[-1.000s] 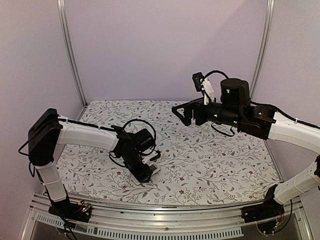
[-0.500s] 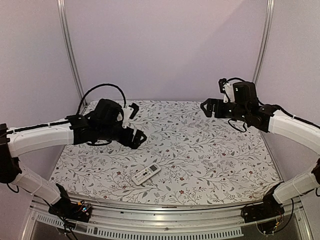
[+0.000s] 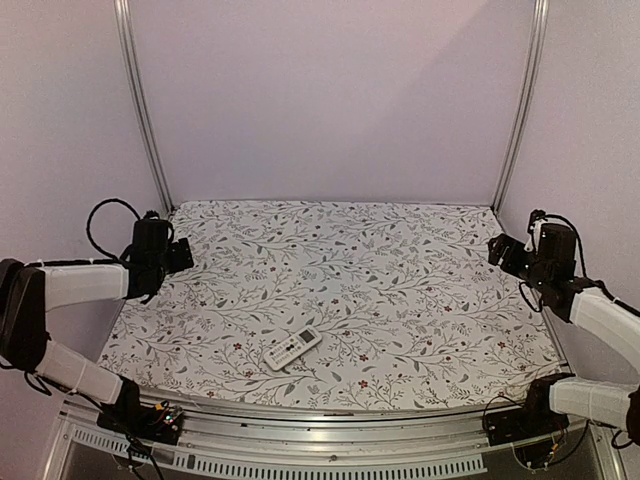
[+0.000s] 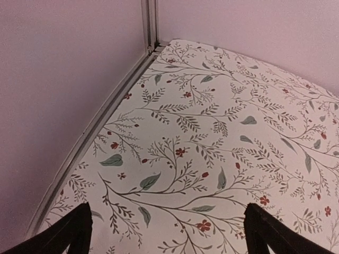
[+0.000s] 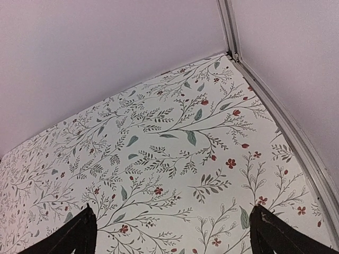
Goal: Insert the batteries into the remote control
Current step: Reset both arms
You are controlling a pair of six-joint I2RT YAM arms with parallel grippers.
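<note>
while 2 grippers (image 3: pixel 185 258) (image 3: pixel 500 250) gape, 1 remote control (image 3: pixel 291 349) lies face-up.

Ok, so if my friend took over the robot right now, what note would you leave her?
Left pincer: open, empty, over the table at its left edge.
Right pincer: open, empty, over the right edge.
Remote control: flat near the front, buttons up, nothing touching it.
Batteries: none in sight in any view.
Done: cannot tell; the remote's back is hidden.
To do: turn it over and check whether the batteries are in.
</note>
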